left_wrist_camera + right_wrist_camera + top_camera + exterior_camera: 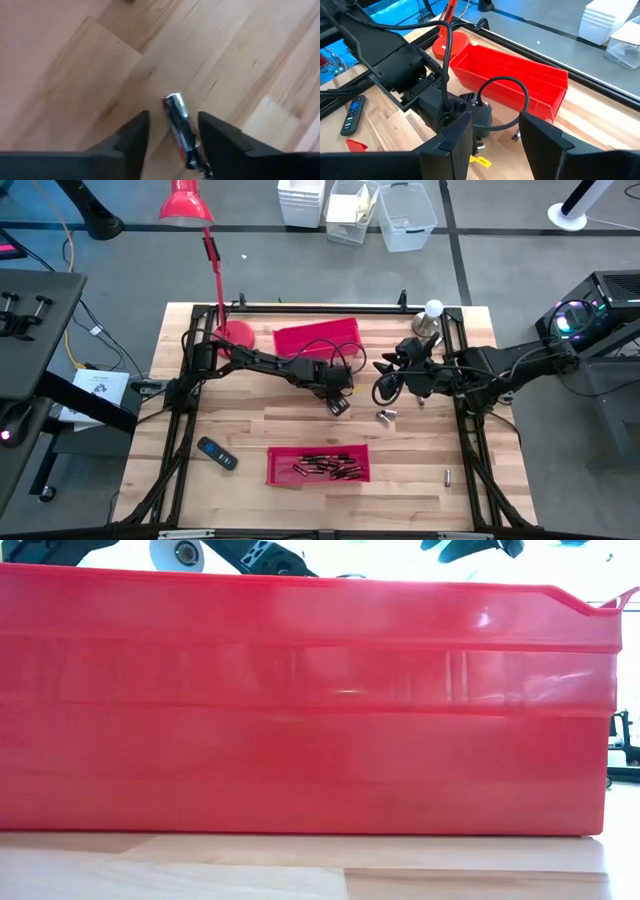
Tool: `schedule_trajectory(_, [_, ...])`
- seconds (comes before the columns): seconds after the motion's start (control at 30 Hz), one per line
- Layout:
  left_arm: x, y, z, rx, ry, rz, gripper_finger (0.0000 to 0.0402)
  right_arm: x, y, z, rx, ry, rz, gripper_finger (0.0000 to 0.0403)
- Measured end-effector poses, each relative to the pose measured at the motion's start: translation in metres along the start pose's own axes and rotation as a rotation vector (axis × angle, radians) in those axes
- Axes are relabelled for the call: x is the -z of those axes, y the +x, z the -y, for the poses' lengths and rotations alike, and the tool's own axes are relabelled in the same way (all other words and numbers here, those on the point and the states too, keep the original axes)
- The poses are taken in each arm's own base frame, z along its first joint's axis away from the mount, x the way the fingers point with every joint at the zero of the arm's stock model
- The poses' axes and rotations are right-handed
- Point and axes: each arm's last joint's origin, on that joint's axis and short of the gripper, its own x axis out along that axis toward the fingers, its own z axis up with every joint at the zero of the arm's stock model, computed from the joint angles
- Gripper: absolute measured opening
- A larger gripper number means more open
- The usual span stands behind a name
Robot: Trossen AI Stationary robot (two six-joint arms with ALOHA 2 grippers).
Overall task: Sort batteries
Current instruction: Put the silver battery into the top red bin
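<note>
High view: left gripper [337, 404] mid-table, right gripper [384, 376] beside it; batteries [328, 468] in the near red tray [280, 474], two loose ones [386, 416] nearby, one [447, 476] apart, far red tray [310, 337] behind. Low view: red tray wall [300, 700] only. Wrist views: left fingers [131, 137] spread around a battery [181, 129] lying on the wooden table [70, 75]; right fingers [451, 140] apart, holding nothing.

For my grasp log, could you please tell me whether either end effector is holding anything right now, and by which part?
Nothing is held. The left end effector is open with a battery lying on the table between its fingers, not gripped. The right end effector is open and empty.
</note>
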Motion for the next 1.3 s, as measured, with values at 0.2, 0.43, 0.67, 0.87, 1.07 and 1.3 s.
schedule_trajectory(0.2, [0.0,-0.008,0.0,0.042,0.175,-0.019,0.0029,0.001,0.0,0.002,0.025,-0.016,0.0,0.0156])
schedule_trajectory(0.43, [-0.013,-0.074,0.004,0.144,0.357,0.132,0.003,0.001,0.0,0.004,0.069,-0.027,0.024,0.0156])
schedule_trajectory(0.67, [-0.025,-0.168,-0.019,0.05,0.457,0.4,0.003,0.0,0.0,0.005,0.099,-0.018,0.056,0.0156])
schedule_trajectory(0.87, [-0.043,-0.199,-0.077,-0.139,0.45,0.456,0.003,0.0,0.0,0.006,0.118,0.024,0.082,0.0156])
schedule_trajectory(1.07, [-0.049,-0.175,-0.133,-0.136,0.37,0.248,0.003,0.0,0.0,0.005,0.12,0.048,0.089,0.0156])
schedule_trajectory(1.3, [-0.052,-0.156,-0.142,-0.112,0.333,0.185,0.0102,-0.001,0.0,0.006,0.139,0.059,0.112,0.0156])
